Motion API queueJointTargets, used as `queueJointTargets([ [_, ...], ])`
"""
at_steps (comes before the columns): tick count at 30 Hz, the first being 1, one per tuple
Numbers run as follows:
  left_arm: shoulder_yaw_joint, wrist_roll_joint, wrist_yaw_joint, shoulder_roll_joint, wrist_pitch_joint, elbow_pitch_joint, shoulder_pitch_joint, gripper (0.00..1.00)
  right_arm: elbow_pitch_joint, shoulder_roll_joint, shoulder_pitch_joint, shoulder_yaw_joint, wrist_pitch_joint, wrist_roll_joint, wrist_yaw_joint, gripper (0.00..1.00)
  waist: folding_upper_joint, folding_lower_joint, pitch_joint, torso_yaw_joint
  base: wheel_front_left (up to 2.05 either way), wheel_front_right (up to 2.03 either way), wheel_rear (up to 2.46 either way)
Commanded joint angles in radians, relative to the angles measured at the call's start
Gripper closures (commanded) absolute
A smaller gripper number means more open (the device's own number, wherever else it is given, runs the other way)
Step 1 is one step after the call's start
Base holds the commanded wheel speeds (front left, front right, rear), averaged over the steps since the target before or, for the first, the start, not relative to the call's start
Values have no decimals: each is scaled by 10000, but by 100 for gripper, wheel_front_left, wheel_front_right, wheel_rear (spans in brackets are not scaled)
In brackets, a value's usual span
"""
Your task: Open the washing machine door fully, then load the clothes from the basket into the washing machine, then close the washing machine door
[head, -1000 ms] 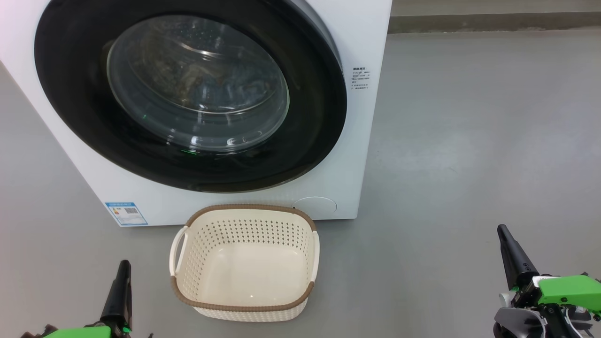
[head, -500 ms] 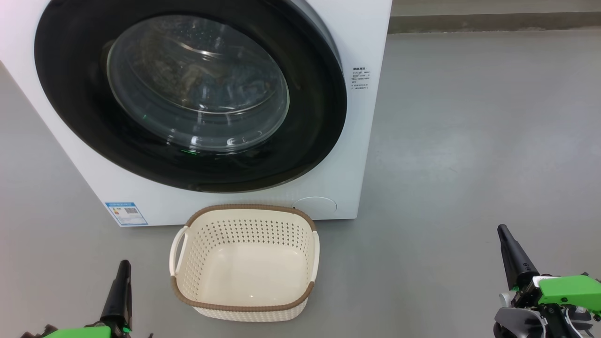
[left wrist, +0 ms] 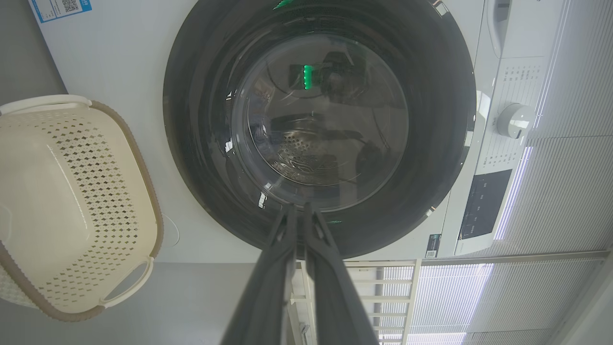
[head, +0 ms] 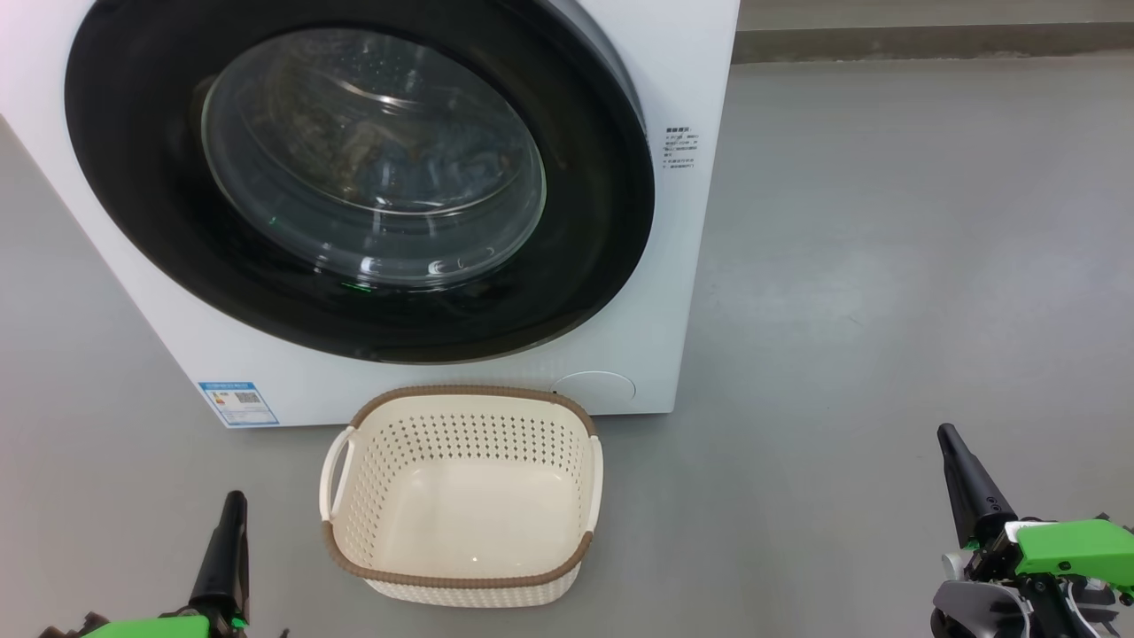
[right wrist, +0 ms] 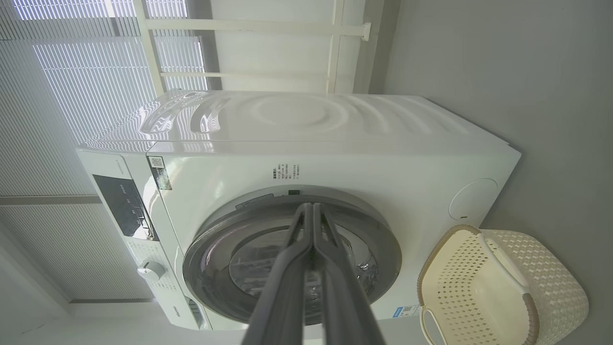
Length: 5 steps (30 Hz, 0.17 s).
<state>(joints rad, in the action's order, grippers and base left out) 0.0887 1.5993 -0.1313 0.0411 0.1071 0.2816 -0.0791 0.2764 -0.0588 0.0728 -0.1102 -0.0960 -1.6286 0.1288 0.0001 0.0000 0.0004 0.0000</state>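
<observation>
The white washing machine [head: 687, 266] stands ahead with its round black washing machine door [head: 133, 177] shut flush against the front. Dim bluish and brownish shapes behind the glass [head: 425, 168] look like the clothes. On the floor in front sits the cream basket [head: 469, 391], with nothing inside it. My left gripper [head: 234, 505] is shut, low and left of the basket. My right gripper [head: 948, 436] is shut, far to the right over bare floor. In the wrist views the left gripper [left wrist: 299, 208] and right gripper [right wrist: 312, 207] point at the door with fingers pressed together.
Grey floor [head: 886, 266] spreads wide to the right of the machine, up to a skirting strip [head: 930, 40]. A blue label [head: 237, 403] and a round cover [head: 595, 388] sit on the machine's lower front. A dial [left wrist: 515, 120] sits beside the door.
</observation>
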Motion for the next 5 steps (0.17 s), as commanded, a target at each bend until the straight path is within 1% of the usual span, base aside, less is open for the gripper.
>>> queueJointTargets([
  [1, 266, 81, 6, 91, 70, -307, -361, 100, -265, -47, 407, 132, -35, 57, 19, 100, -1, 0, 0, 0, 0, 0, 0],
  [5, 266, 81, 6, 91, 70, -307, -361, 100, -265, -44, 407, 128, -39, 61, 19, 100, -1, 0, 0, 0, 0, 0, 0],
])
